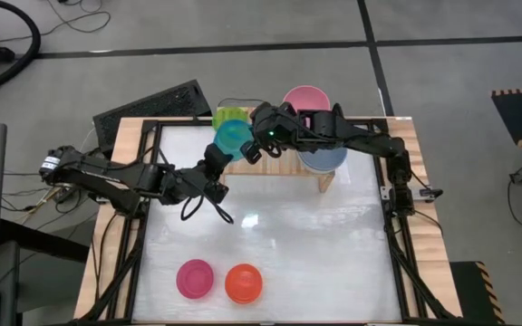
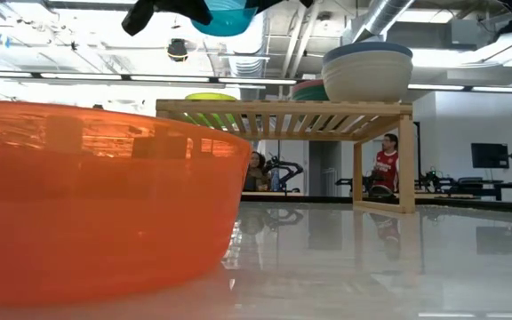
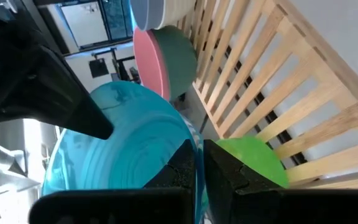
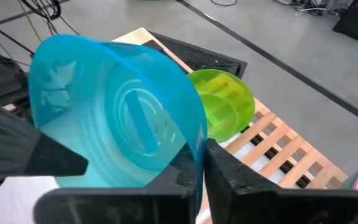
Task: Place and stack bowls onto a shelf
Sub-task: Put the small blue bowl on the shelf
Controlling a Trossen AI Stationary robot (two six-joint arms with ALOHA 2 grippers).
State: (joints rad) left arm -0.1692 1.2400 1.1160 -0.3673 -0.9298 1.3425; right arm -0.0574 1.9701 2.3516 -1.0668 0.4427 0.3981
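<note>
The cyan bowl hangs in the air over the left end of the light-wood shelf. Both grippers are shut on it: the left gripper on its near-left side, the right gripper on its right side. The green bowl sits on the slats beneath it. A pink bowl and a teal-green one sit farther right on the shelf, beside a cream bowl stacked with a slate-blue one. The magenta and orange bowls rest on the table. My left gripper pinches the cyan bowl's rim between its two fingers, one on each face of the wall, coming from the table's near-left side. The bowl is lifted clear above the shelf. My right gripper pinches the rim on the opposite side the same way, reaching from the table's right.
The shelf stands along the table's far edge, with bare slats between the green bowl and the pink one. A dark keyboard-like object lies behind the table's far-left corner. The orange bowl fills the low view's near left.
</note>
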